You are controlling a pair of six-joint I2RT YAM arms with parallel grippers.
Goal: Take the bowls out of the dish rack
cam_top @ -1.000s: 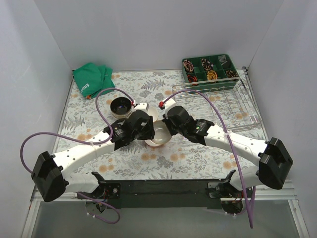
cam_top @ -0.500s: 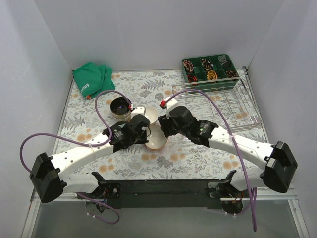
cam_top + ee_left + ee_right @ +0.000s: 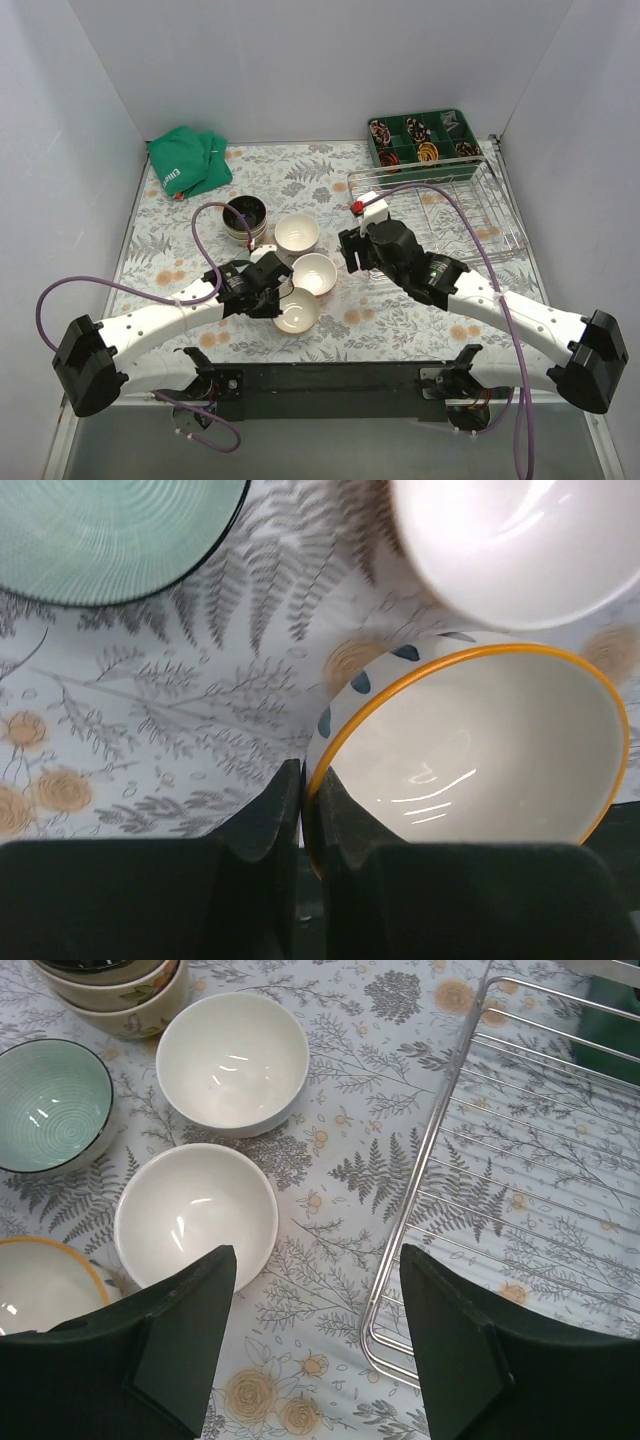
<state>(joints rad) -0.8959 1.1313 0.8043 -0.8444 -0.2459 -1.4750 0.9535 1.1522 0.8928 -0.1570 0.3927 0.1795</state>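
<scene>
Floral tablecloth [image 3: 300, 170] bears bowls [image 3: 297, 233]; left hand [image 3: 303, 780] pinches orange-rimmed bowl [image 3: 470, 750].

Glossy glazed ceramic bowls [image 3: 232, 1060], shiny thin metal-wire dish rack [image 3: 520, 1160], matt floral-print table cover [image 3: 380, 330], soft green cloth [image 3: 185, 160] at far-left corner, smooth green plastic tray [image 3: 420, 158].

Upright bowls [image 3: 233, 1060] grouped just left of wire dish rack [image 3: 432, 1150].

The bowls [image 3: 297, 233] cluster at frame centre on the table [image 3: 380, 322], left of the dish rack [image 3: 490, 215], a compartment tray [image 3: 425, 137] behind it and a cloth [image 3: 187, 160] upper left.
</scene>
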